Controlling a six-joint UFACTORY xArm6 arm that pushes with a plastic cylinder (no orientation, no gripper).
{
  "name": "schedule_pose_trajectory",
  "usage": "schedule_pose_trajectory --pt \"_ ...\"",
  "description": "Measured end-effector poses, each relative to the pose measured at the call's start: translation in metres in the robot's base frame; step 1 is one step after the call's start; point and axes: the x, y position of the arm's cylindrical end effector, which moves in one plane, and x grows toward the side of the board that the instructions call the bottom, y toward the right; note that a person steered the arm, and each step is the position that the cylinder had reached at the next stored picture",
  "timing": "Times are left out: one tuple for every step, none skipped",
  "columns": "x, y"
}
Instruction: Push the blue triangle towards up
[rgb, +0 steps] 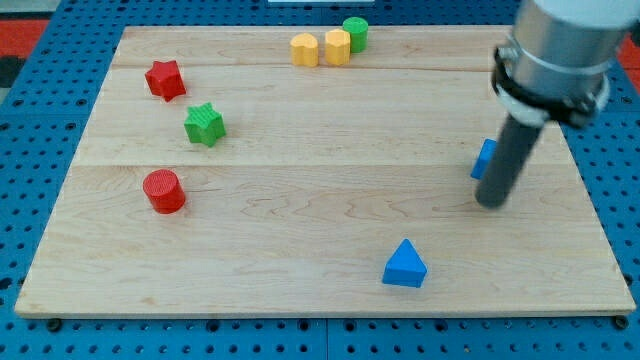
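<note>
The blue triangle (404, 265) lies nearest the view's bottom, right of centre on the table (300, 230). My end effector is a bare rod that holds nothing; it stands upright, my tip (491, 203) above and to the right of the triangle, well apart. Just behind the rod sits another blue block (484, 158), partly hidden. At the left lie a red cylinder (163, 191), green star (204, 124) and red star (165, 79); along the top, two yellow blocks (321, 48) and a green cylinder (355, 33).

Bright even overhead light; soft short shadows under blocks; arm housing (560, 45) blurred; no glare.
</note>
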Motion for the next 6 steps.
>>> schedule_pose_trajectory --pt "0.092 0.012" --pt "0.091 -0.047" --pt "0.091 -0.095" --pt "0.06 -0.093" --pt "0.035 -0.097" --pt "0.0 -0.014"
